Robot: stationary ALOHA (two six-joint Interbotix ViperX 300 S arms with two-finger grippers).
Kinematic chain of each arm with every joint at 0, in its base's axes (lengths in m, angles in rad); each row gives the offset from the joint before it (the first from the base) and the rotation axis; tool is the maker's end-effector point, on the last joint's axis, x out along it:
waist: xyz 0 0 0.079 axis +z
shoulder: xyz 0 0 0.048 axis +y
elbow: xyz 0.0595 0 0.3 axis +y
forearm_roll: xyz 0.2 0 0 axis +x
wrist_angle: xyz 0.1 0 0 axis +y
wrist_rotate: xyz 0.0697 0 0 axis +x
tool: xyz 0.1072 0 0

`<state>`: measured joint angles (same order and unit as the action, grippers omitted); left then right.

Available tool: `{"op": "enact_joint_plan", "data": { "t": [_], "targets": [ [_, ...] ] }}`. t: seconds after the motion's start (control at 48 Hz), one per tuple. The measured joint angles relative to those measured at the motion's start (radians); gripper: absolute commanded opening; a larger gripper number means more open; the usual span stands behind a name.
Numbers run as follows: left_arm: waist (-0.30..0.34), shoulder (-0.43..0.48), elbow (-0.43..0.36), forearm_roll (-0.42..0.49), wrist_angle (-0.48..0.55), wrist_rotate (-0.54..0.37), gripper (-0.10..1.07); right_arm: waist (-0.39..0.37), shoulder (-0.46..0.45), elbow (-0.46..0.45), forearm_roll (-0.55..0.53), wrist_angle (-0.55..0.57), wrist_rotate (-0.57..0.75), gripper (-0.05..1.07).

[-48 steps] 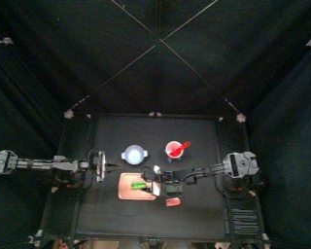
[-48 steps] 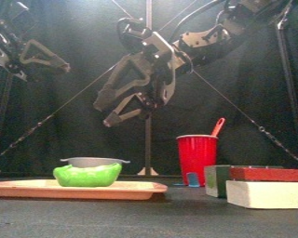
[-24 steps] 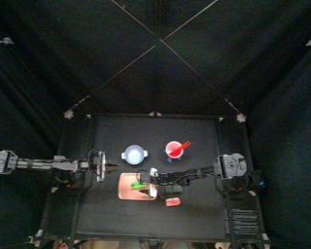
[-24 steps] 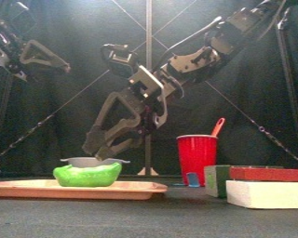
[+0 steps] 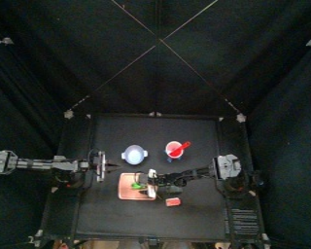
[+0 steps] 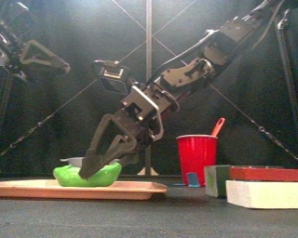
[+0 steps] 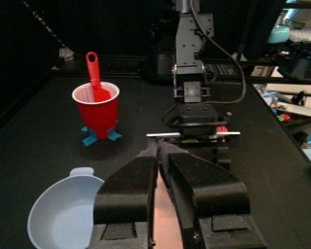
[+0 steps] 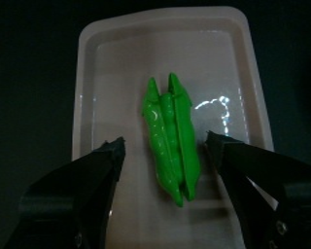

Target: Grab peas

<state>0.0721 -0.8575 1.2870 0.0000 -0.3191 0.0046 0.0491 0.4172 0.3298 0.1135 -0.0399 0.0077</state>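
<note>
Right wrist view: the right pincer (image 8: 171,180) stands wide, one jaw on either side of the peas (image 8: 170,136), a green pod lying lengthwise in the middle of the pale pink board (image 8: 100,58). That straddle looks set for closing across the pod's narrow width; nothing is held yet. In the front view the peas sit lower left on the surface (image 6: 177,218). The left pincer (image 7: 165,199), jaws nearly together, rests apart. No readable writing shows anywhere.
</note>
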Motion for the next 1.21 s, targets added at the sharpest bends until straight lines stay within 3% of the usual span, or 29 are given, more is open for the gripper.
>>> {"op": "enact_joint_plan", "data": {
  "t": [0.125, 0.479, 1.208],
  "targets": [
    [-0.002, 0.000, 0.000, 0.000, 0.000, 0.000, 0.55, -0.002, 0.011, -0.015, -0.003, 0.028, 0.002, 0.93],
    [0.000, 0.000, 0.000, 0.000, 0.000, 0.000, 0.55, -0.002, 0.020, -0.029, -0.015, 0.037, 0.002, 0.67],
    [0.012, 0.000, 0.002, 0.000, 0.000, 0.000, 0.55, -0.003, -0.060, 0.005, -0.011, 0.063, 0.002, 0.66]
  ]
}}
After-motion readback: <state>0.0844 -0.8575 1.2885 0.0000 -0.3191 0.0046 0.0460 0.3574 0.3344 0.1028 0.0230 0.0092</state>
